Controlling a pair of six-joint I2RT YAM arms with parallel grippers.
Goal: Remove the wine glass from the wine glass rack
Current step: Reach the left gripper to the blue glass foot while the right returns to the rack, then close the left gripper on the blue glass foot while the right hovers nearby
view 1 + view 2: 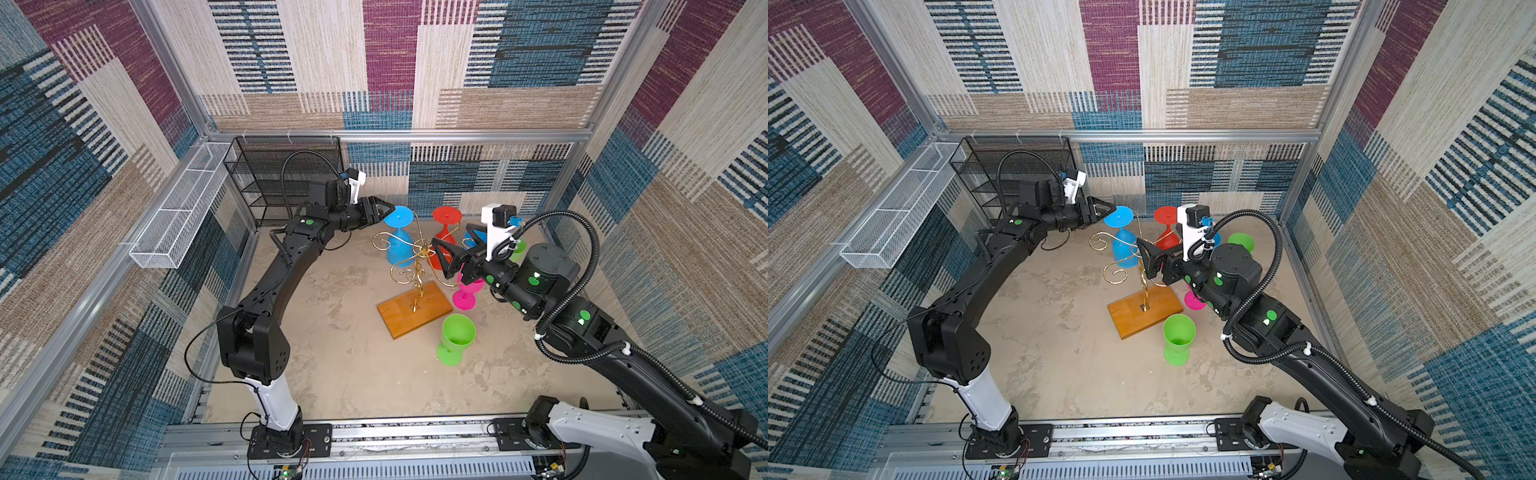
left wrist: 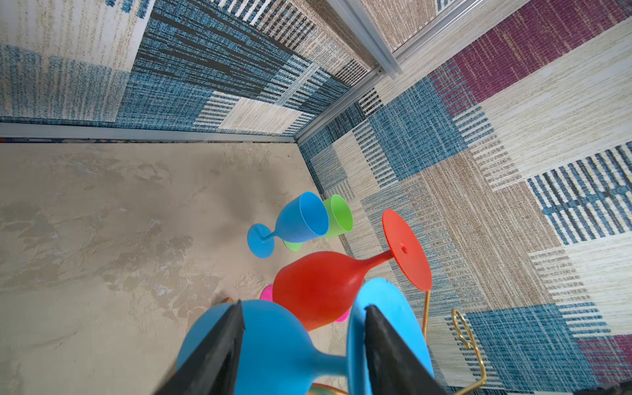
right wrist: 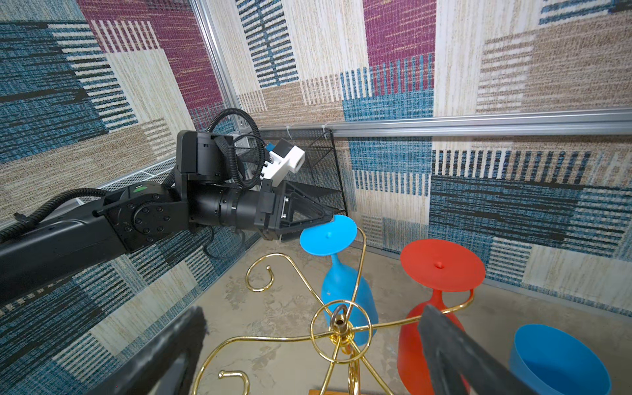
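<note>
The wine glass rack (image 1: 420, 254), gold wire on a wooden base (image 1: 1144, 309), stands mid-table. A blue wine glass (image 1: 399, 246) (image 3: 345, 290) hangs upside down from one arm, and a red wine glass (image 1: 446, 216) (image 3: 441, 265) hangs from another. My left gripper (image 1: 388, 206) (image 2: 304, 306) is at the blue glass's foot, jaws apart. One finger lies over the foot disc, the other on the bowl side, with the stem between them. My right gripper (image 1: 451, 235) (image 3: 313, 310) hovers wide open over the rack's centre ring (image 3: 340, 323), holding nothing.
A green glass (image 1: 457, 336) stands in front of the base, and a pink glass (image 1: 467, 291) is to its right. A blue glass (image 2: 301, 222) and a green glass (image 2: 338, 215) stand near the back right wall. A black mesh shelf (image 1: 286, 174) and a white wire basket (image 1: 178, 216) are at the back left.
</note>
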